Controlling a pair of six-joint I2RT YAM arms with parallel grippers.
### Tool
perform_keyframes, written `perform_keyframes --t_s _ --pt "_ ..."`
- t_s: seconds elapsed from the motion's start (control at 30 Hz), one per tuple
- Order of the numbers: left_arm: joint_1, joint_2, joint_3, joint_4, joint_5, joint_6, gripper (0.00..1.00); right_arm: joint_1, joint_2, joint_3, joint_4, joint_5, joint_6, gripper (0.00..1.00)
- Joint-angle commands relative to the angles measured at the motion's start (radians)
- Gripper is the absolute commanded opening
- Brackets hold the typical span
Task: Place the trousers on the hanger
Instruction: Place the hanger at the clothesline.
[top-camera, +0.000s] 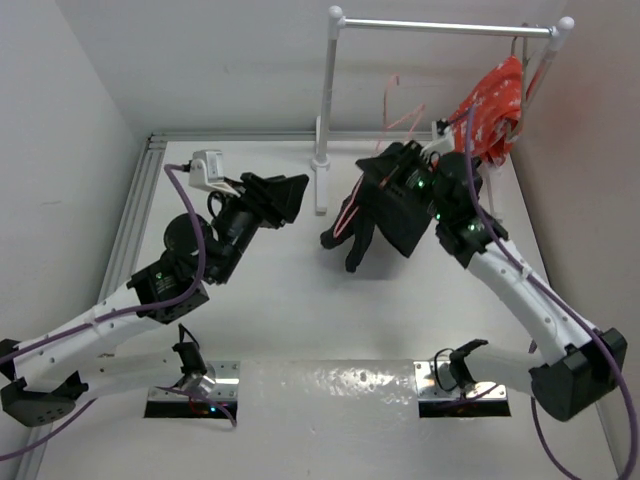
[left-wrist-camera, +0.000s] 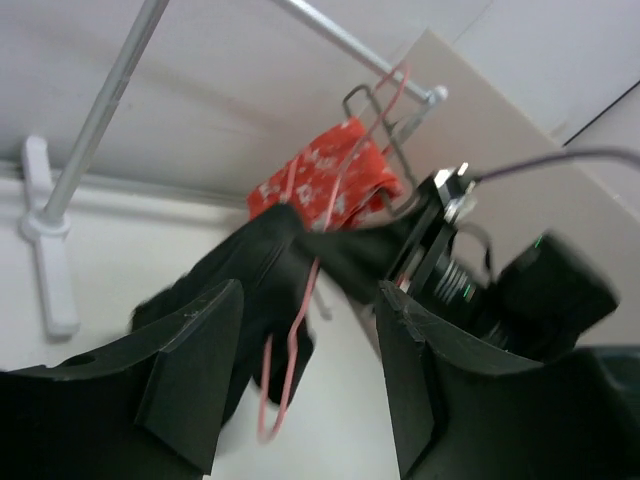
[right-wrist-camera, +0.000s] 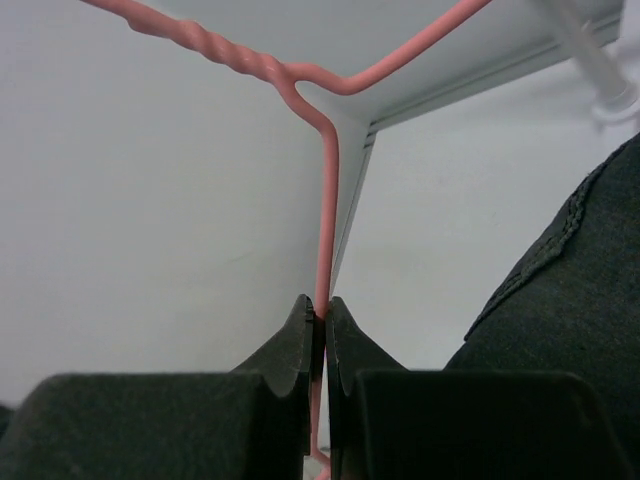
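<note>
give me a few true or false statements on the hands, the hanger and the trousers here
1. The right hand is shut on the pink wire of the hanger. True.
2. The left hand is clamped on the trousers. False: it is open with nothing between its fingers.
3. A red-and-white cloth hangs near the right end of the white rail in the top view. True.
4. The trousers lie spread flat on the table. False: they hang bunched up beside the right hand.
</note>
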Motion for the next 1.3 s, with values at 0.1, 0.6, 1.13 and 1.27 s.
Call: perform_keyframes --t_s 0.1,0.6,1.13,1.27 --pt "-0.007 -0.063 -0.138 -0.071 0.004 -0.045 0.52 -0.143 0.165 0.328 0.020 -0.123 -0.058 0.00" --pt "-0.006 -0.182 -0.348 -0.179 -0.005 -0.084 0.50 -0.373 0.518 0.707 -0.058 -0.330 0.042 0.00" --pt "-0.007 -0.120 -0.417 -0.124 0.047 -0.093 0.49 -0.505 0.721 0.943 -0.144 -0.396 0.062 0.00" --pt "-0.006 -0.104 -0.422 -0.107 0.049 -0.091 0.49 -0.510 0.767 0.976 -0.173 -0.415 0.054 0.00"
